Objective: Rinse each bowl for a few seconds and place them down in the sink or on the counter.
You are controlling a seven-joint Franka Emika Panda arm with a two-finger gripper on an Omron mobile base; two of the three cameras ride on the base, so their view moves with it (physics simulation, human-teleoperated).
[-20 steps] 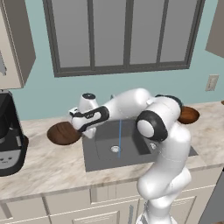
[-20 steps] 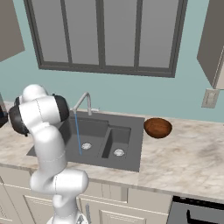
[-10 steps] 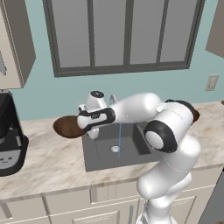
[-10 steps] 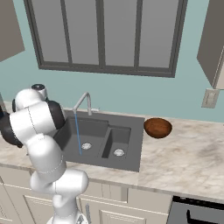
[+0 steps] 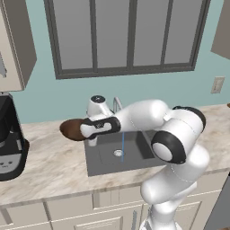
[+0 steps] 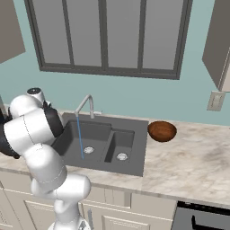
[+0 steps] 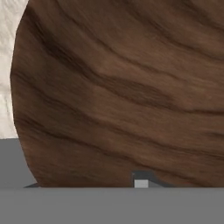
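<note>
You're looking at a glossy white arm [image 5: 179,179] of rounded, bulbous segments, with black bands at its joints. The hand [image 5: 99,126] is black and white, capped by a round grey disc.

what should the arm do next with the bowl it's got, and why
Probably carry the dark bowl rightward under the faucet's stream. The gripper holds it up above the counter left of the sink, not yet in the running water.
</note>
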